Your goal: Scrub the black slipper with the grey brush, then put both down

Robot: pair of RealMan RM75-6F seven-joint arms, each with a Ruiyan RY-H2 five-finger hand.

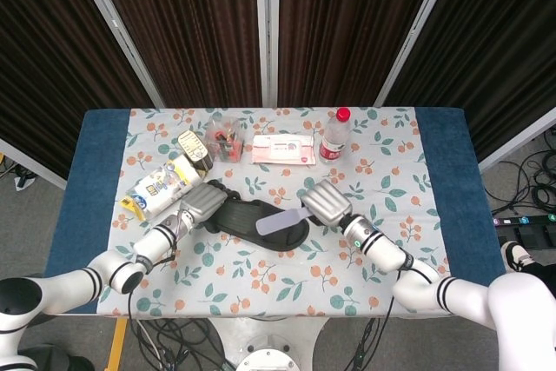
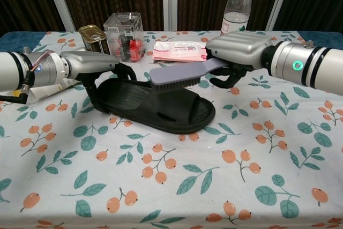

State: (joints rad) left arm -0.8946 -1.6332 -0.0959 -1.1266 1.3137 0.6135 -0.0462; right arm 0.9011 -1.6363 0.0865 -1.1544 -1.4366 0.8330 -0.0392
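Currently the black rubber slipper point(image 2: 155, 104) lies near the middle of the tabletop point(image 1: 95, 154), a little toward its left edge, on the floral cloth point(image 2: 177, 186); its heel end rests on the cloth, its toe end too; the left robot hand point(image 2: 94, 67) grips that heel end, fingers curled round the rim; the right robot hand point(image 2: 236, 52) holds the grey plastic brush with dark bristles point(image 2: 179, 74) by its handle, fingers wrapped under it; brush lies roughly level over the slipper's strap, bristles down; cannot tell if bristles touch the strap; head view shows the same brush point(image 1: 280, 221) across the slipper point(image 1: 256, 219), right robot hand point(image 1: 326, 203) on its right, left robot hand point(image 1: 201, 202) on its left; along the far edge of the tabletop: clear plastic bottle with red cap point(image 2: 236, 6), pink flat wipes packet point(image 2: 179, 50), clear plastic box holding small red things point(image 2: 123, 36), gold metal tin point(image 2: 91, 37); white and yellow carton point(image 1: 161, 184) lies toward the left edge, just behind the left robot hand.
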